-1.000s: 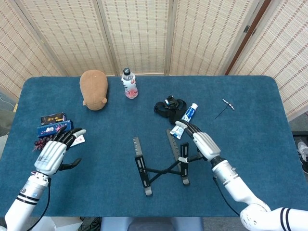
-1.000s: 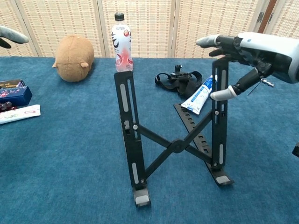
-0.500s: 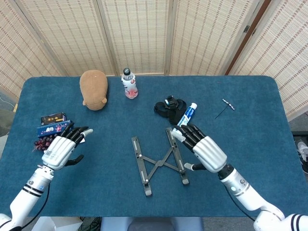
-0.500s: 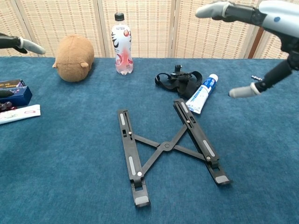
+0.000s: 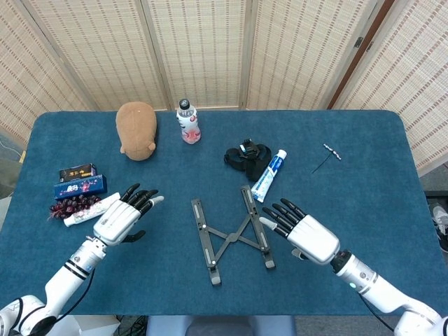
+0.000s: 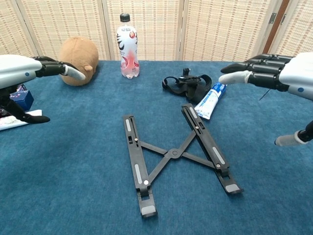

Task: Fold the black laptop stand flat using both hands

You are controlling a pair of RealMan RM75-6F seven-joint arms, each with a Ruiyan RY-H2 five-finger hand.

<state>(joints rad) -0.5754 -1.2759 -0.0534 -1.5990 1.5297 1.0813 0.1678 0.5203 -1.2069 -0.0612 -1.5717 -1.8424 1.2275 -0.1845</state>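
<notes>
The black laptop stand (image 5: 229,233) (image 6: 172,153) lies flat on the blue table, its two rails spread wide and joined by crossed links. My left hand (image 5: 123,218) (image 6: 23,73) hovers to the left of the stand, fingers apart, holding nothing. To the stand's right, my right hand (image 5: 302,229) (image 6: 274,74) floats with its fingers spread and nothing in it. Neither hand touches the stand.
A brown plush toy (image 5: 136,129), a drink bottle (image 5: 187,122), a black strap bundle (image 5: 246,155) and a toothpaste tube (image 5: 269,174) lie behind the stand. Boxes (image 5: 78,181), grapes (image 5: 70,206) and a white tube (image 5: 84,212) sit at the left. A small tool (image 5: 328,157) lies far right.
The stand dropped from upright to flat on the table. My right hand let go of it and drew back to the right; my left hand moved in toward the stand.
</notes>
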